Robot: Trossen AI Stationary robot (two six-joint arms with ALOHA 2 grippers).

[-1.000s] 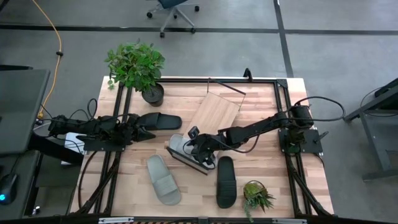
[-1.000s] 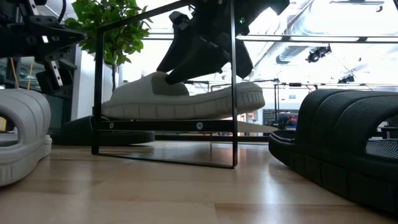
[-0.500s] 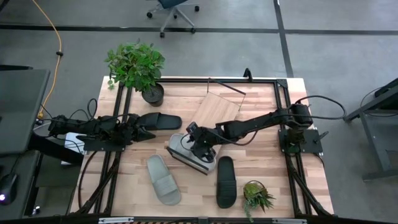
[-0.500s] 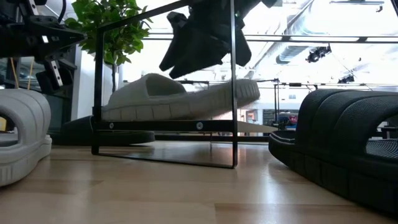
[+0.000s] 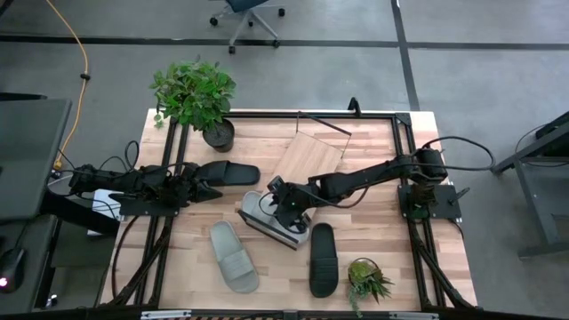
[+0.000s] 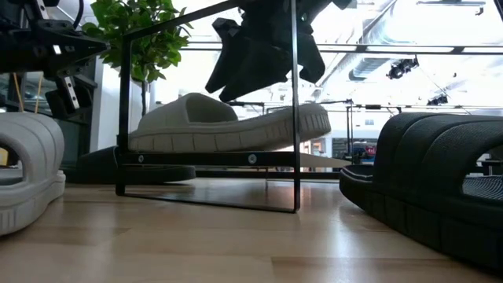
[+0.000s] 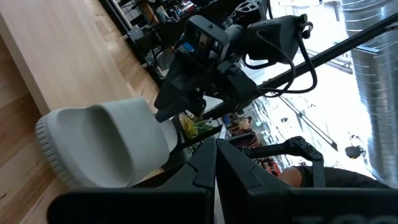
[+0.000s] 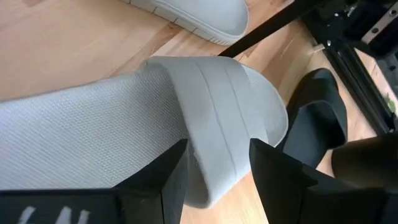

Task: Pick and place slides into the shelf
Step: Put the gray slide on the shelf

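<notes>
A pale grey-green slide lies on the near end of the shelf, a slanted wood plank in a thin dark wire frame. My right gripper hangs open just above the slide's strap, touching nothing. The second grey-green slide and one black slide lie flat on the table nearer the front edge. The other black slide lies by my left gripper, which is shut and raised at the table's left side.
A large potted plant stands at the far left corner and a small one near the front right. A black frame rail runs along the table's sides. Bare wood shows right of the shelf.
My right gripper has lifted off the strap of the grey-green slide and now hangs a little above it. The slide stays lying on the shelf. My left arm has kept still.
</notes>
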